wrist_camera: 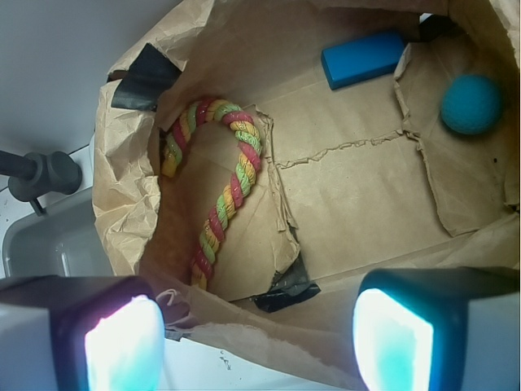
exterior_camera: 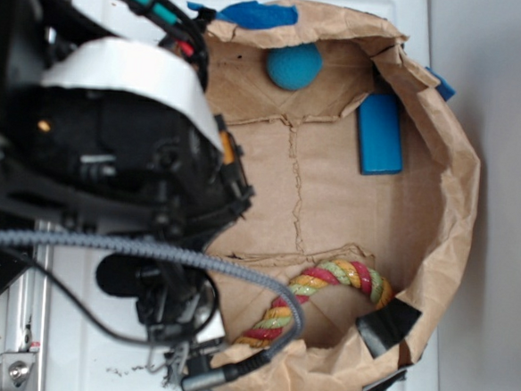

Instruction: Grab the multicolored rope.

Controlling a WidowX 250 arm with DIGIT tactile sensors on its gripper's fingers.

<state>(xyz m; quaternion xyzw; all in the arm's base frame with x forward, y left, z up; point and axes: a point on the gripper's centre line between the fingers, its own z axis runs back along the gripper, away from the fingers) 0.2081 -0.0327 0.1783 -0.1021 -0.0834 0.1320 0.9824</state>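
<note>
Three loose things lie inside one brown paper bag (wrist_camera: 122, 204) whose crumpled walls are rolled down into a low rim: one multicolored rope (wrist_camera: 230, 191), one teal ball (wrist_camera: 471, 104) and one blue block (wrist_camera: 363, 59). Taking the bag as the landmark, the rope lies along one end wall, a thick twisted cord of red, yellow, orange and light-green strands bent into a hook, its curved end near a patch of black tape (wrist_camera: 142, 77) on the rim. The ball, round and fuzzy-looking, sits at the opposite end of the bag, well apart from the rope; the block, a smooth flat rectangle, rests by a side wall between them. The bag floor is creased cardboard-brown paper with torn seams. One gripper (wrist_camera: 259, 338) hangs outside the bag rim at the rope's end of the bag, its two glowing fingers (wrist_camera: 124, 346) spread wide with nothing between them. One grey braided cable (exterior_camera: 131, 251) crosses the arm in the exterior view.
</note>
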